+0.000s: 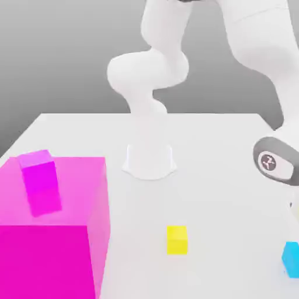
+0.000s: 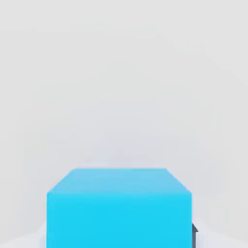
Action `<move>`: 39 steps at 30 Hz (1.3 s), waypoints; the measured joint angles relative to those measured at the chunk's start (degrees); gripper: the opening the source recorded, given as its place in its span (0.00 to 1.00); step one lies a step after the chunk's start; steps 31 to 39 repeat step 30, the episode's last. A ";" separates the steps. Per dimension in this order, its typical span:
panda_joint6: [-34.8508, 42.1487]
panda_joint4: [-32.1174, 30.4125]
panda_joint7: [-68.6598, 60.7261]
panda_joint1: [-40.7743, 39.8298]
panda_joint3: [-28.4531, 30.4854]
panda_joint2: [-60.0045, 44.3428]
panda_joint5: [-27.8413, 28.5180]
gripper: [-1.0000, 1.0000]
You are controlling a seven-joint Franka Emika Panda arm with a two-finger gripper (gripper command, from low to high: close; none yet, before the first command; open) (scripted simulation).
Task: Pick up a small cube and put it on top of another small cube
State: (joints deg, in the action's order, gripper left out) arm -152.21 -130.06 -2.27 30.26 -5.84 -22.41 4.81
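Note:
A cyan small cube (image 1: pixel 291 260) sits on the white table at the exterior view's right edge. My gripper (image 1: pixel 295 244) comes down onto it there, mostly cut off by the picture's edge. In the hand view the cyan cube (image 2: pixel 119 208) sits very close, with a dark fingertip (image 2: pixel 194 233) against its side. The jaws are shut on this cube. A yellow small cube (image 1: pixel 177 239) lies on the table toward the middle, well to the exterior view's left of the cyan one.
A large magenta box (image 1: pixel 70 233) stands at the exterior view's left front, with a small magenta block (image 1: pixel 40 182) leaning on top of it. The arm's white base (image 1: pixel 149 157) stands at the back middle of the table (image 1: pixel 222 146).

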 joint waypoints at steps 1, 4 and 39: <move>0.80 -1.20 0.01 -0.40 0.53 2.11 0.20 0.00; 1.28 -6.66 0.68 -2.33 3.70 8.56 2.13 0.00; -14.51 -32.53 -9.85 -11.53 13.45 18.17 -7.75 1.00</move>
